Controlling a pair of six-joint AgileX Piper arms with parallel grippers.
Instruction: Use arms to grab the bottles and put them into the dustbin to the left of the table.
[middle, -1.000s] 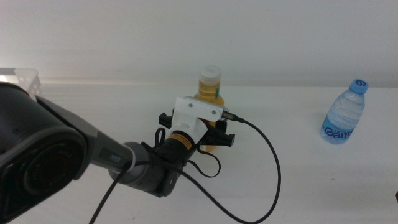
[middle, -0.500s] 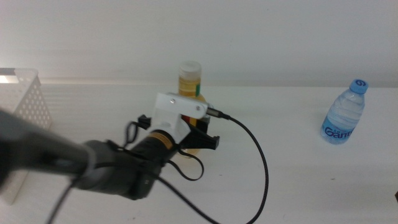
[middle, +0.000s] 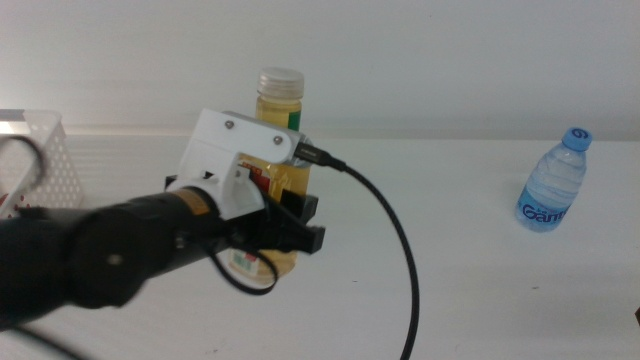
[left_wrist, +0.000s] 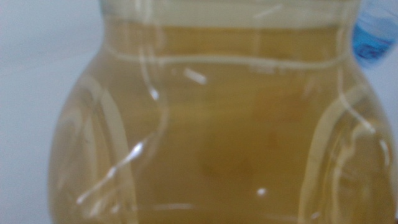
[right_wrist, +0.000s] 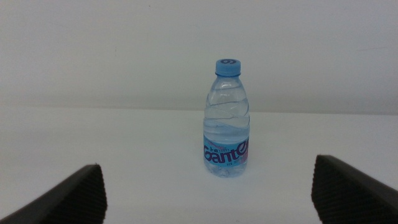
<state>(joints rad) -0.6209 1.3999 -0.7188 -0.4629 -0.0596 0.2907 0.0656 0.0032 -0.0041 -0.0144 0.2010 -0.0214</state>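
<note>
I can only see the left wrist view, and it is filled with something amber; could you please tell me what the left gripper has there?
Observer: The left gripper is clamped on the juice bottle, which has a pale cap, and holds it above the table.
Operator: Thank you. Is the basket anywhere near?
Observer: Yes, the white basket stands at the table's left edge, left of the held bottle.
Operator: And what is the blue patch in my corner?
Observer: That is the water bottle, standing upright on the right of the table; the right gripper is open and faces it from a distance.
</note>
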